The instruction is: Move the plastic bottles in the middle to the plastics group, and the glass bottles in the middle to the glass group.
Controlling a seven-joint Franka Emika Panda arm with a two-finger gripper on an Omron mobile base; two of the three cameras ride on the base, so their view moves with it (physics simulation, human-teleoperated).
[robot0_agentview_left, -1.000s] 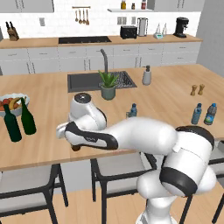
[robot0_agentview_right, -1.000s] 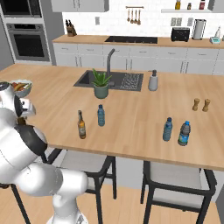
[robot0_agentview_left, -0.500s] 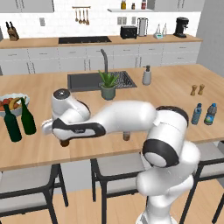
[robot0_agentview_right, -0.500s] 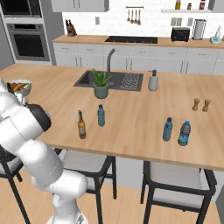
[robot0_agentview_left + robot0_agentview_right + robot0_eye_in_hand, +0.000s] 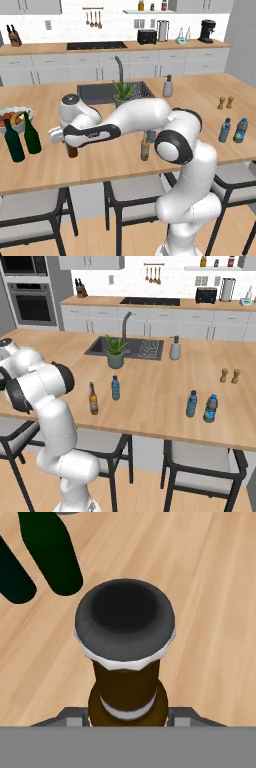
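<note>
The counter (image 5: 105, 165) is carrying the two wine bottles (image 5: 23, 137) near its left end. The gripper (image 5: 71, 145) is pinching the dark brown beer bottle (image 5: 126, 662) close beside them, seemingly low over the wood. Setting it down too near could be knocking a wine bottle over.

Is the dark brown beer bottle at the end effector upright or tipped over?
Upright. In the left base view the dark brown beer bottle stands vertical beneath the end effector; the hand view looks straight down onto its cap.
</note>
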